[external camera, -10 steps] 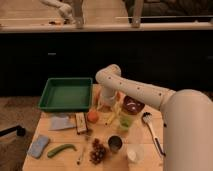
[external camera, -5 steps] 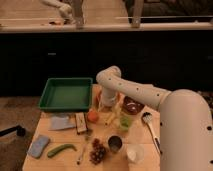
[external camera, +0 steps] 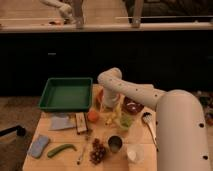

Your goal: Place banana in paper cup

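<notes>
Wooden table [external camera: 60, 135] with clutter, dark cabinets behind it. White robot arm [external camera: 150, 95] comes in from the lower right, bends at an elbow above the table's middle and points down. Two-finger gripper [external camera: 110, 108] hangs low over the table centre, right above the small slim yellow banana [external camera: 112, 118]. Jaws are spread wide and grip nothing. Can't tell if the fingertips touch the banana.

The banana lies on the table between a small round orange fruit [external camera: 93, 115] on its left and a small light-green cup [external camera: 125, 121] on its right. It is not in any cup.

The plain white round paper cup [external camera: 134, 153] stands upright near the front edge, well apart from the banana, just right of a dark metal cup [external camera: 115, 144]. Whether it holds anything is not readable.

Other items:
- green rectangular plastic tray [external camera: 66, 94], back left
- orange bowl [external camera: 100, 96], partly hidden behind the arm
- dark red bowl [external camera: 132, 106], right of the gripper
- white-handled brush with a dark head, just beside the arm's big link
- brown box-like block [external camera: 81, 122], left of the orange fruit
- pale grey napkin [external camera: 61, 121], left of the block
- blue folded cloth [external camera: 39, 146], front left
- curved green vegetable [external camera: 61, 149], next to the cloth
- bunch of dark grapes [external camera: 98, 151], left of the metal cup
</notes>
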Robot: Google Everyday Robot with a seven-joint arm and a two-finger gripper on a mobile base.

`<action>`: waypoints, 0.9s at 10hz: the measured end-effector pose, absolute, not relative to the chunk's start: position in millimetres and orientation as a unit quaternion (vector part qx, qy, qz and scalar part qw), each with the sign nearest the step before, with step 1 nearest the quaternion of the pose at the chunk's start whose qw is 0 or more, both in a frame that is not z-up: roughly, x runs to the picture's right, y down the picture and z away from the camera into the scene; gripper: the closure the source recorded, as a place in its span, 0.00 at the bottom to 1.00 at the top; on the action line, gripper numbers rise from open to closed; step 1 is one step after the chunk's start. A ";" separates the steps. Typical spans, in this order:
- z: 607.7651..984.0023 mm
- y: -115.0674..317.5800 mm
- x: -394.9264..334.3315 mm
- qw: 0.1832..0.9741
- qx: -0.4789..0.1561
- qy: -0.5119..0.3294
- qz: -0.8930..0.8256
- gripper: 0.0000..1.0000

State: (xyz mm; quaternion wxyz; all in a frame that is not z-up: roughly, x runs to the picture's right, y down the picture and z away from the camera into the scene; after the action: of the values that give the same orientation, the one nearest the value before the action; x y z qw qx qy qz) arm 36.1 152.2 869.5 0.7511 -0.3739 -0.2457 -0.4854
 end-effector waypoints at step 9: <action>878.3 160.0 59.2 0.747 -0.335 -0.309 -0.485 0.20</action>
State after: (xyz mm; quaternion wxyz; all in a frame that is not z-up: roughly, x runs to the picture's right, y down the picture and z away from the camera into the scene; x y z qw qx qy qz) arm 59.2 160.0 878.3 0.7465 -0.3351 -0.3090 -0.4848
